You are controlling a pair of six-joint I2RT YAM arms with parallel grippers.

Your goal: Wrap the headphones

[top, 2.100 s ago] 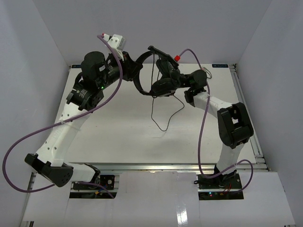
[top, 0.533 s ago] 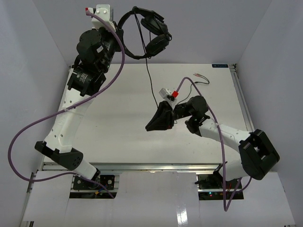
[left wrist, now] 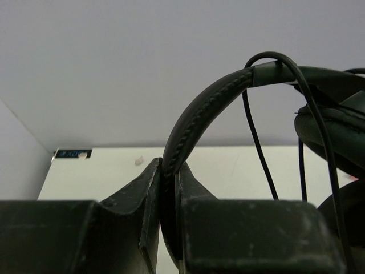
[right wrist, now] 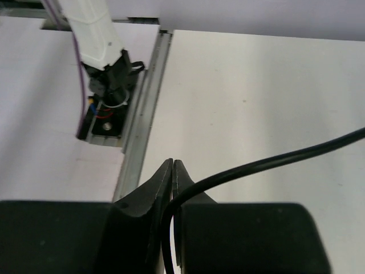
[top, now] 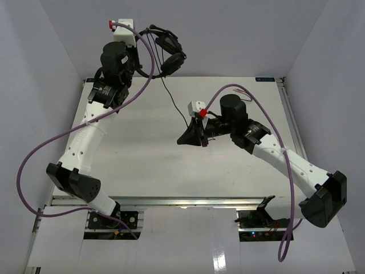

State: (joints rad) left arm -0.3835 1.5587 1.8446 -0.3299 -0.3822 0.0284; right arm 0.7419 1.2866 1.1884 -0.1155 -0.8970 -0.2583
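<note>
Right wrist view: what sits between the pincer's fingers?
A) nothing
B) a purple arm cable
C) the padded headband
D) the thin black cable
D: the thin black cable curves in from the right and runs down between the closed fingers of the right pincer.

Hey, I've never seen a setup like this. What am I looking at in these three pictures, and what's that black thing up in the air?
These are two white robot arms bolted to the near edge of a white table. The wide picture comes from a fixed camera above and behind them. The two close-ups come from a small camera on each wrist, looking past that arm's own black jaws. The left arm holds a black pair of headphones up in the air, its jaws shut on the padded headband. A thin black cable runs from the headphones down to the right arm, whose jaws are pinched shut on it over the middle of the table.
</note>
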